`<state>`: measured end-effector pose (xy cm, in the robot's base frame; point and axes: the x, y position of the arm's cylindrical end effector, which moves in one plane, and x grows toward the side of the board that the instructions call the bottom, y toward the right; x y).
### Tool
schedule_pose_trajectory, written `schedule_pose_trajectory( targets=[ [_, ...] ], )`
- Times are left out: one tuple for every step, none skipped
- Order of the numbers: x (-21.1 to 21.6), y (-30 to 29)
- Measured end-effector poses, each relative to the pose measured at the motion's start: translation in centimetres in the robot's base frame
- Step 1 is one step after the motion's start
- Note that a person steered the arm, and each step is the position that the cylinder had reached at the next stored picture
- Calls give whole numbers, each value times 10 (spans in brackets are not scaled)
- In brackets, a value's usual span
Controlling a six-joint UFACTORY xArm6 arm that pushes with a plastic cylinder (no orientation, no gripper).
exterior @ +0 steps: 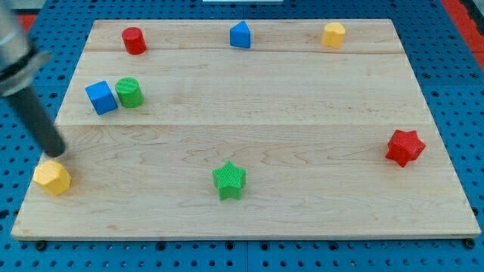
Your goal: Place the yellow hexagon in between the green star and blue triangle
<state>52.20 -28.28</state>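
Observation:
The yellow hexagon (51,177) lies near the board's bottom left corner. My tip (56,153) is just above it toward the view's top, very close to its upper edge; I cannot tell if they touch. The green star (229,180) sits at the bottom centre. The blue triangle (240,35) sits at the top centre, far above the star.
A second yellow block (333,34) is at the top right. A red star (404,147) is near the right edge. A red cylinder (134,40) is at the top left. A blue cube (100,97) and a green cylinder (129,92) stand together at the left.

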Motion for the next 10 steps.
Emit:
schedule_pose_trajectory(
  targets=[
    [64, -17],
    [74, 16],
    [94, 32],
    [68, 58],
    [26, 94],
    [-18, 109],
    [-47, 109],
    [-66, 119],
    [-82, 166],
    [-88, 215]
  ],
)
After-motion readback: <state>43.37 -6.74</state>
